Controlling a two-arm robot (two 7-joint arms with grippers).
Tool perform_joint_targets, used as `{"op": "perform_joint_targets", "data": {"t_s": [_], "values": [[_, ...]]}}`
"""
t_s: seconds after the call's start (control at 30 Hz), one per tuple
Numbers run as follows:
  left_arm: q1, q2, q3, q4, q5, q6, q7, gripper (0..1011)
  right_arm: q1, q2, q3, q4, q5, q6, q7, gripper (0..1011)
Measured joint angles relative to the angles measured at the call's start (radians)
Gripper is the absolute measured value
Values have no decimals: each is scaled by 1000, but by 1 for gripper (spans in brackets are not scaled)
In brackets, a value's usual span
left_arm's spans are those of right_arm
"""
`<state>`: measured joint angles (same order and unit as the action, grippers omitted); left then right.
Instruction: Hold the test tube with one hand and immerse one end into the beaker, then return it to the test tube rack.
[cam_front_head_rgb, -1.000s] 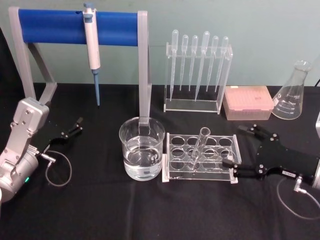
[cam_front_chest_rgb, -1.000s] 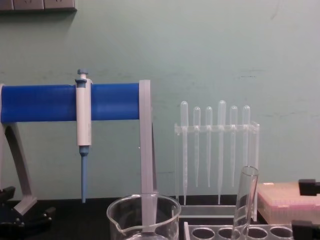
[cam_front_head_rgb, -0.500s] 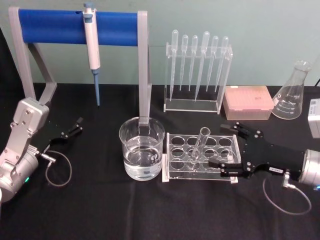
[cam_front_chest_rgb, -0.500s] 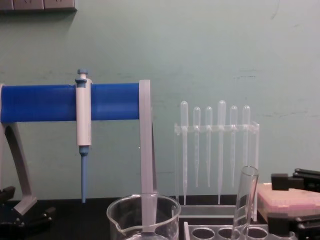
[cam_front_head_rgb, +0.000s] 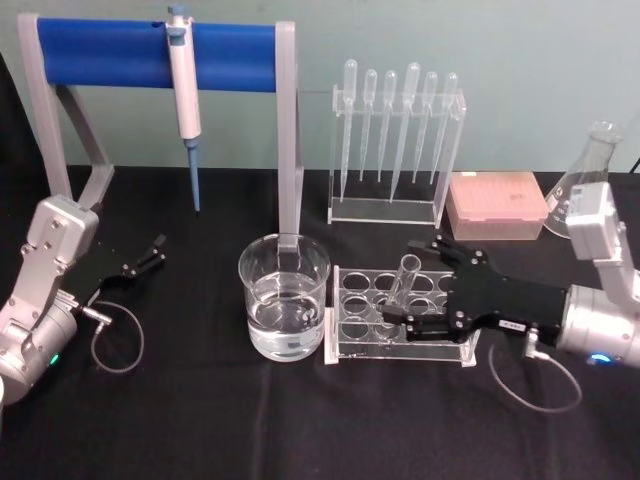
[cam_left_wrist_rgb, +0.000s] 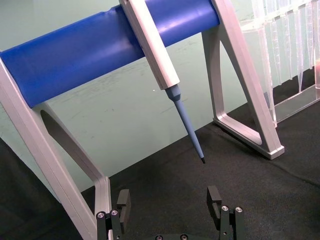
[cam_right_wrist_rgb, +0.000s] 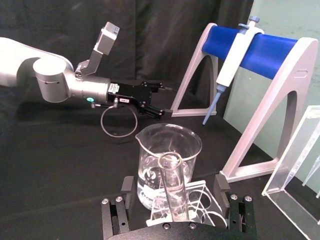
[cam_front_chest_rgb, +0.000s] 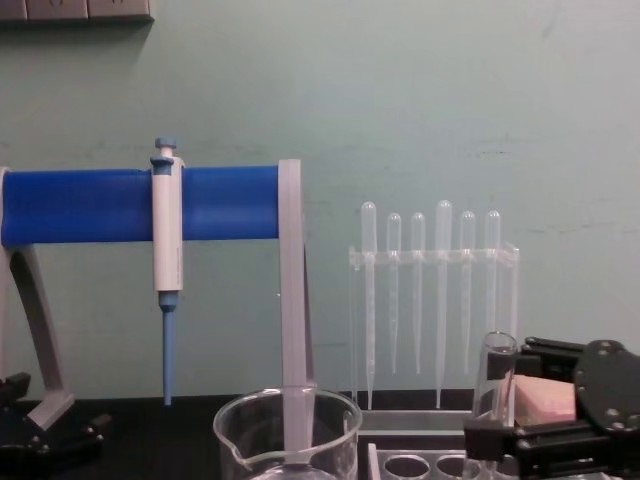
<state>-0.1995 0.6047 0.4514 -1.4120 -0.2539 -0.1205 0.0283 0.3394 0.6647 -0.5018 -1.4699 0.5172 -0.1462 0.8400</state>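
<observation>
The rack (cam_front_head_rgb: 352, 345) has the beaker (cam_front_head_rgb: 284, 310) just beside its left end. The right gripper (cam_front_head_rgb: 400, 284) reaches over the rack from its right, fingers spread around the tube (cam_front_head_rgb: 407, 268), which leans near-upright in a rack hole, unpinched. The left gripper (cam_front_head_rgb: 150, 252), also spread, is parked well left of the rack.

Soft, even light falls from above, bright without harshness. The green wall (cam_front_chest_rgb: 420, 90) is lit uniformly. The black tabletop (cam_front_head_rgb: 200, 420) swallows light, so shadows on it barely show. Small white highlights sit on the rim and water of the beaker (cam_front_head_rgb: 284, 300), and a pale sheen runs along the blue bar (cam_front_head_rgb: 110, 50). In the right wrist view the backdrop (cam_right_wrist_rgb: 75, 20) is dark, while the silver left arm (cam_right_wrist_rgb: 30, 55) gleams.
</observation>
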Motion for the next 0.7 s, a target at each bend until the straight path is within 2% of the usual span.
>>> {"op": "perform_joint_targets", "data": {"t_s": [0.3, 0.6, 0.7], "values": [[0, 0, 0, 0, 0, 0, 0, 1000, 43, -36, -32, 51, -15, 2, 1, 1004], [0, 0, 0, 0, 0, 0, 0, 1000, 40, -32, -29, 46, -15, 2, 1, 1004], [0, 0, 0, 0, 0, 0, 0, 1000, 39, -32, -28, 44, -14, 2, 0, 947]]}}
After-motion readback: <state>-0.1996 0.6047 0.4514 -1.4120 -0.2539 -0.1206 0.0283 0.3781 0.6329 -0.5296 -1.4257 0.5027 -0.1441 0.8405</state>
